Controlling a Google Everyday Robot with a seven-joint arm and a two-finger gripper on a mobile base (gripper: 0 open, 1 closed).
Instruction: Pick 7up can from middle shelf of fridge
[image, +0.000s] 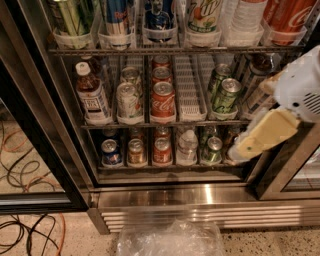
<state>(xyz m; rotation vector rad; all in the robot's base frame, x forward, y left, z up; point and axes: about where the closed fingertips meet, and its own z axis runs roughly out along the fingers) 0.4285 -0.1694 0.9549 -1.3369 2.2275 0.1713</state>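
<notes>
The 7up can (129, 100), pale silver-white with green lettering, stands at the front of the second lane from the left on the middle shelf (165, 123). A similar can sits right behind it. The fridge (200, 196) is open, with its wire racks in view. My gripper (249, 145), white housing with a pale yellow end, hangs at the right in front of the fridge's right edge. It is level with the middle and bottom shelves, far right of the 7up can and not touching it.
A red Coca-Cola can (163, 101) stands right of the 7up can, then an empty white lane tray (190, 95) and dark green cans (225, 95). A white-capped bottle (92, 98) is at the left. Cables (25, 165) and a clear plastic bag (170, 240) lie on the floor.
</notes>
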